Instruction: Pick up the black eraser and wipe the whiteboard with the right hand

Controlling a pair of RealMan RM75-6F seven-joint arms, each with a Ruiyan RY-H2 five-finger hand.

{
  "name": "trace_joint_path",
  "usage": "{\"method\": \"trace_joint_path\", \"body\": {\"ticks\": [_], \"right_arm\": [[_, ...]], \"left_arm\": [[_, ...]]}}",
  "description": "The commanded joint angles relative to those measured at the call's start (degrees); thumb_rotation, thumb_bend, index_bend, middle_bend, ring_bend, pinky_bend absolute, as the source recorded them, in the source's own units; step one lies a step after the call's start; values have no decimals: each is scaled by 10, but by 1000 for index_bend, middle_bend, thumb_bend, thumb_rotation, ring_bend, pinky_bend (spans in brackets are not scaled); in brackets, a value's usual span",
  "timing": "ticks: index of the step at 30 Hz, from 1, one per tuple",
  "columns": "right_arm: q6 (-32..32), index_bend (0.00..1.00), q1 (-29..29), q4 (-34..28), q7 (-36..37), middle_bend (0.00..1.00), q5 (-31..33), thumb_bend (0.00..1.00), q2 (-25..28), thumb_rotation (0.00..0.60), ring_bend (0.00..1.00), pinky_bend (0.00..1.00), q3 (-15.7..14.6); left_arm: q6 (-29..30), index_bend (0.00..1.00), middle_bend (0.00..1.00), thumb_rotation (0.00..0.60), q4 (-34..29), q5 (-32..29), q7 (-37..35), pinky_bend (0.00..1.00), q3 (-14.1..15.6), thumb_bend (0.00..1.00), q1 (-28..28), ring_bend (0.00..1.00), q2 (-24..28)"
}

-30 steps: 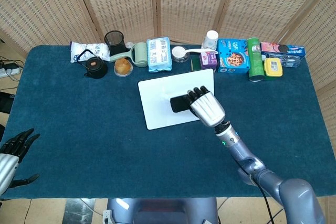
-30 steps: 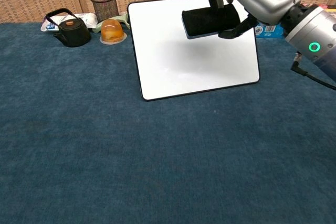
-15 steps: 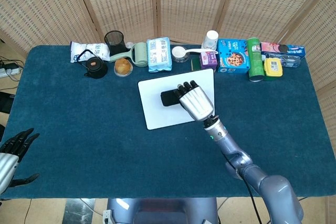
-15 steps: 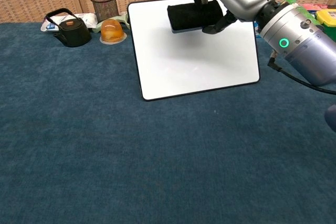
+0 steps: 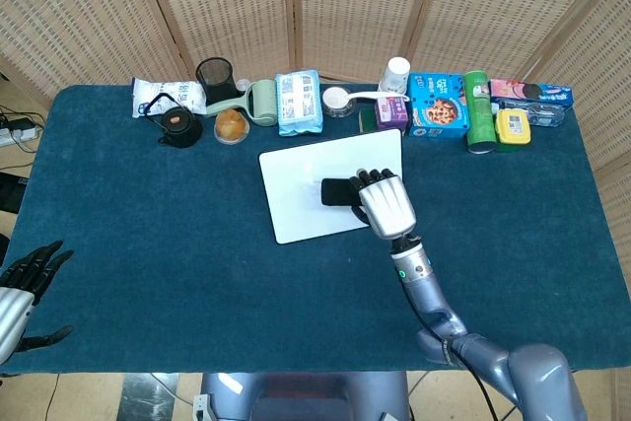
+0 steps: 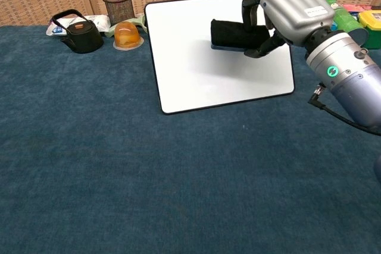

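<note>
The whiteboard (image 5: 306,194) (image 6: 196,69) stands propped at a slant on the blue cloth in the middle of the table. My right hand (image 5: 385,202) (image 6: 289,10) grips the black eraser (image 5: 338,191) (image 6: 232,34) and holds it over the board's right half, fingers curled over its top. Whether the eraser touches the board surface is hard to tell. My left hand (image 5: 22,288) hangs off the table's front left corner in the head view, fingers spread, holding nothing.
Along the far edge stand a black teapot (image 5: 175,123), mesh pen cup (image 5: 214,75), orange jelly cup (image 5: 231,126), wipes pack (image 5: 298,103), white bottle (image 5: 394,74), blue snack box (image 5: 438,105), green can (image 5: 479,110) and yellow box (image 5: 513,127).
My right hand carried the eraser left across the board half a second ago, then swept it back to the right and slightly nearer. The left hand stayed still.
</note>
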Motion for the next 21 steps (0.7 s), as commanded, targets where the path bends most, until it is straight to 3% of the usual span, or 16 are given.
{"method": "trace_joint_path", "body": {"ticks": [1,10,16,21], "right_arm": [[-18,582,-30,-80,-55,651,59,390,11,600,650,688,28],[-23,584,-46,-186,-139,654,167,430,4,600,678,714,91],[-17,587,-27,-173,-167,658,244,458,-31,600,679,718,153],[-4,588,-13,-152,-160,661,266,479,-51,600,678,717,179]], "left_arm": [[-1,0,0,600,-1,-1,2,103,0,69,0,0,-1],[-3,0,0,600,-2,-1,3,103,0,69,-1,0,0],[4,0,0,600,2,5,-9,103,2,70,1,0,3],[6,0,0,600,4,6,-14,103,2,69,1,0,4]]}}
